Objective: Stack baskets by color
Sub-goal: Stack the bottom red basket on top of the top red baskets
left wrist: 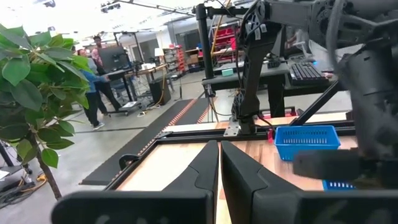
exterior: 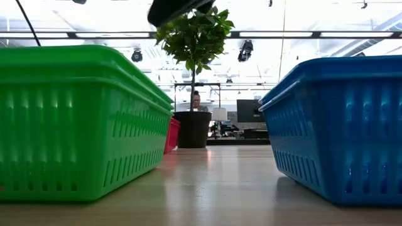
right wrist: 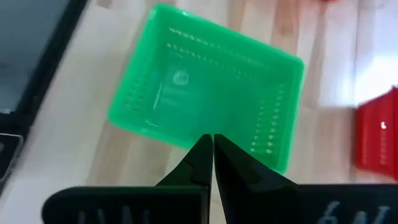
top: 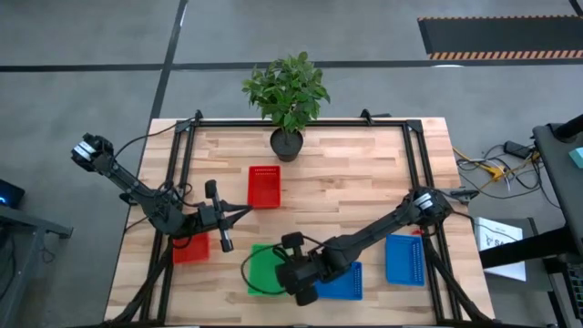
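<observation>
A green basket rests on its bottom near the table's front edge; the right wrist view shows it from above. My right gripper hovers shut over it, slanting down. Beside it stand a blue basket and, farther right, another blue basket. One red basket sits mid-table, a second red one at the left. My left gripper is shut, held level above the table between the red baskets.
A potted plant stands at the table's far edge in a black pot. Black frame rails run along the table's left, right and far sides. In the low view, bare wood lies between the green basket and a blue basket.
</observation>
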Tool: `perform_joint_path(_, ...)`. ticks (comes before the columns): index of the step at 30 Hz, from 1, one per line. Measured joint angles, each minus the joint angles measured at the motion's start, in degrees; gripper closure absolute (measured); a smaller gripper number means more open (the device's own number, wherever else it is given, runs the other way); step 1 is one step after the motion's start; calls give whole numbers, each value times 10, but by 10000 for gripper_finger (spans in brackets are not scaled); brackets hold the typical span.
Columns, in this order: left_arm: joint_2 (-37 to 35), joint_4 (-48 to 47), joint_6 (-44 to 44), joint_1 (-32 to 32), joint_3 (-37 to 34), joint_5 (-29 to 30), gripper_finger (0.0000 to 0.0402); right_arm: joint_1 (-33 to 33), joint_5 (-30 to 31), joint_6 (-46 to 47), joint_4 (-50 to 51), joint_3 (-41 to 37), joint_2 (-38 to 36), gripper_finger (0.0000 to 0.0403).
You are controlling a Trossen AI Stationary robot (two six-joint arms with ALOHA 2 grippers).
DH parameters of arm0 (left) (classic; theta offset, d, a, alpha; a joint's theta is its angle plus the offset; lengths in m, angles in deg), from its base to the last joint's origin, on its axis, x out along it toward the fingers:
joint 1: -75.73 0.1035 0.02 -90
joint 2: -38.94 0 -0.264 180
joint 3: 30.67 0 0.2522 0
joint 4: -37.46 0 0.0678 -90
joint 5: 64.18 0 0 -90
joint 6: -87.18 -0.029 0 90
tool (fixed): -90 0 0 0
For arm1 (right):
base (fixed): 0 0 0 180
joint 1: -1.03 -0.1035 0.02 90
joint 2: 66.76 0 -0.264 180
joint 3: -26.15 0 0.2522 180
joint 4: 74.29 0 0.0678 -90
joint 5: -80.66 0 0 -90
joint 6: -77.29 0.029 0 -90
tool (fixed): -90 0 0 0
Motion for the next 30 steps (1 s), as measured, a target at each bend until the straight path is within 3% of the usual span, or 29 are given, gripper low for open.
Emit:
perform_joint_path(8,0,5,12,0,0,0,401,0,-1,-48,-207,-198,-70,394)
perform_joint_path(20,1,6,60,0,-3,0,401,-2,-2,-35,-525,-538,-239,394)
perform_joint_path(30,96,12,197,0,-2,0,401,-2,-2,-21,-679,-733,-342,394)
